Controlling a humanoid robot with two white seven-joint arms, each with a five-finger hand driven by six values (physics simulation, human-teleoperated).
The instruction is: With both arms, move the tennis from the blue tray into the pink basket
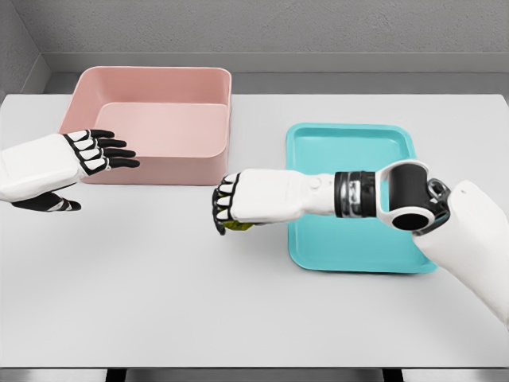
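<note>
My right hand [226, 208] reaches left across the white table, past the blue tray [350, 139]. Its black fingers are curled around the yellow-green tennis ball [236, 226], of which only a sliver shows under the palm. The ball is held just left of the tray, in front of the pink basket [151, 99]. My left hand [99, 163] hovers at the basket's front left corner, fingers spread and holding nothing, thumb pointing down and right.
The pink basket stands at the back left of the table, the blue tray right of centre. My right forearm [350, 195] lies across the tray. A grey wall runs behind the table's far edge.
</note>
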